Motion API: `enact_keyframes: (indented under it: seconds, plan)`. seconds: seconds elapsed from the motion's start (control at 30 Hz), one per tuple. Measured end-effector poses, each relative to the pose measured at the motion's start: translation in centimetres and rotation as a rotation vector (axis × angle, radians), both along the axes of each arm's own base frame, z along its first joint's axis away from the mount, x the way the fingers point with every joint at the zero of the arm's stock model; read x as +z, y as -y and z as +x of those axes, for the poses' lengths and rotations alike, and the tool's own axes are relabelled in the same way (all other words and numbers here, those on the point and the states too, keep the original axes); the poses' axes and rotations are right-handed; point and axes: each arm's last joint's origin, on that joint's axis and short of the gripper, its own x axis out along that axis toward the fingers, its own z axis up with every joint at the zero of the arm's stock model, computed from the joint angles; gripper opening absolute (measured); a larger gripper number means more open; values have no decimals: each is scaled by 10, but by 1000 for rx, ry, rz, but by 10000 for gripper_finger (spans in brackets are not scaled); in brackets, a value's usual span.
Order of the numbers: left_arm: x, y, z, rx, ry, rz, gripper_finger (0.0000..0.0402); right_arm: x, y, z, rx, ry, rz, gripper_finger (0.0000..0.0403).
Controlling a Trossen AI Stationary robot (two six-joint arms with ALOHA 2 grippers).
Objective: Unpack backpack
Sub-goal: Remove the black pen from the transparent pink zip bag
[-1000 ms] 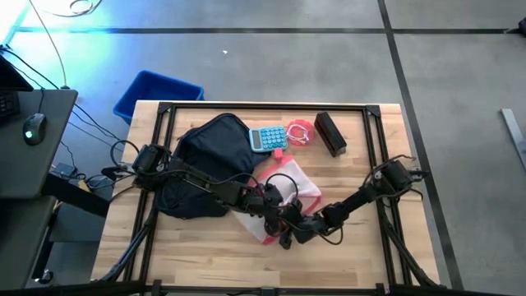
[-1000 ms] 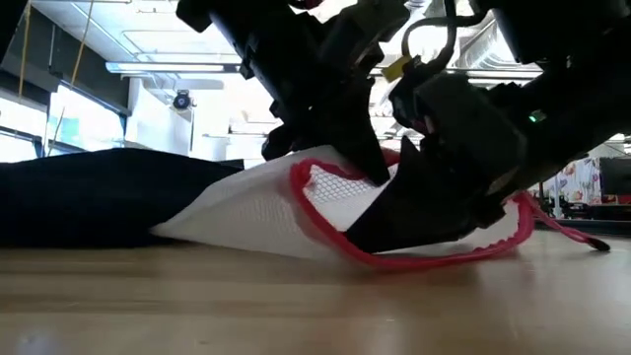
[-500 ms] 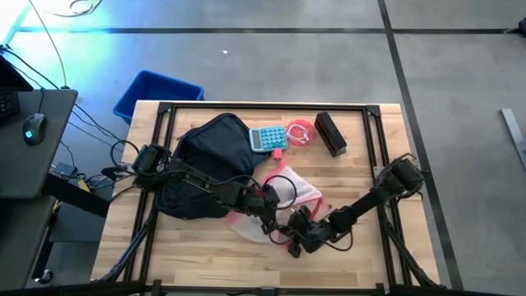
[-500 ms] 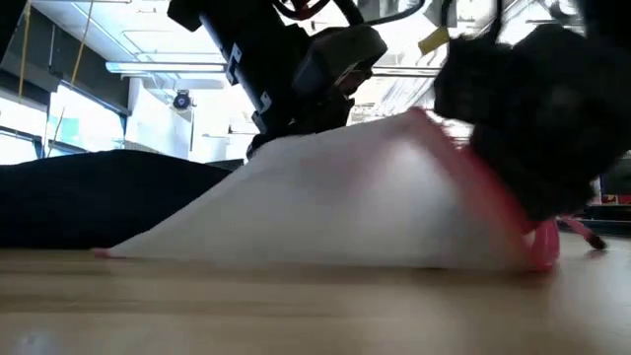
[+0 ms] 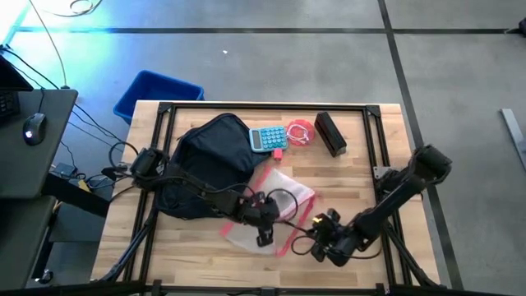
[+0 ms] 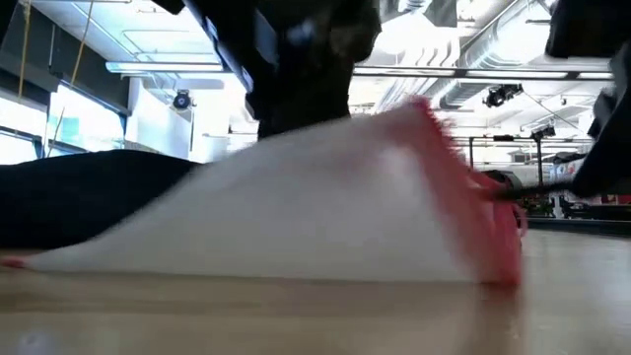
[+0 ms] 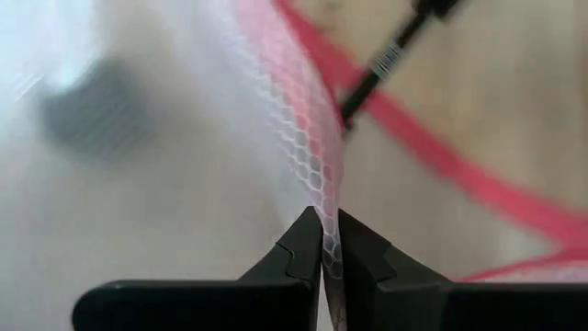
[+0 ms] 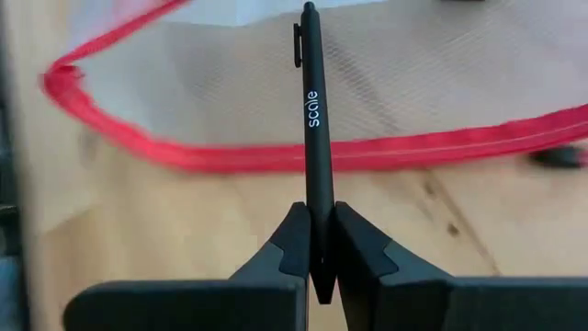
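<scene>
The dark navy backpack (image 5: 209, 156) lies on the table's left half. Beside it, a white mesh pouch (image 5: 275, 196) with a red zipper edge lies partly on the wood, one part raised like a tent (image 6: 296, 212). My left gripper (image 5: 263, 237) is shut on the pouch's mesh (image 7: 317, 156). Near the front edge, just right of the pouch, my right gripper (image 5: 316, 244) is shut on a black pen (image 8: 312, 110). The pen points toward the pouch's open red edge (image 8: 276, 156). My left gripper pinches a raised fold of the pouch's white mesh (image 7: 328, 198) between its two fingertips, slanting down from above. The fold stands up from the pouch, whose lower edge (image 6: 246, 271) rests on the table. My right gripper pinches the pen's lower end (image 8: 317, 198) between its two fingers. The pen runs along the fingers and sticks out forward past their tips. It is lifted clear of the wood, its clip end (image 8: 303, 32) toward the pouch.
At the far middle lie a light blue calculator (image 5: 268, 138), a round pinkish-red item with a white cord on it and a small black box (image 5: 330, 133). A blue bin (image 5: 156, 94) stands on the floor beyond the far left corner. Bare wood lies right of my right arm.
My right gripper has drawn back out of the pouch, up and toward the table's near right, with the pen now clear of the pouch. My left gripper has moved a little toward the near edge with the mesh, and the pouch has slid that way and risen into a tent.
</scene>
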Motion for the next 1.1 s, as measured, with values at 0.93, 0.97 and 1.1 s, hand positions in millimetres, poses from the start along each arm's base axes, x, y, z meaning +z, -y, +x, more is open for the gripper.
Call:
enact_keyframes:
  seconds: [0.93, 0.97, 1.1]
  plan:
    - [-3, 32, -35, 236, -144, -59, 0, -4, 187, 2, -636, 45, 3, 16]
    - [-1, 32, -35, 241, -131, -59, 0, -8, 196, 4, -646, 23, 2, 25]
    - [2, 29, -34, 259, -114, -50, 0, -18, 226, 15, -643, -31, 47, 73]
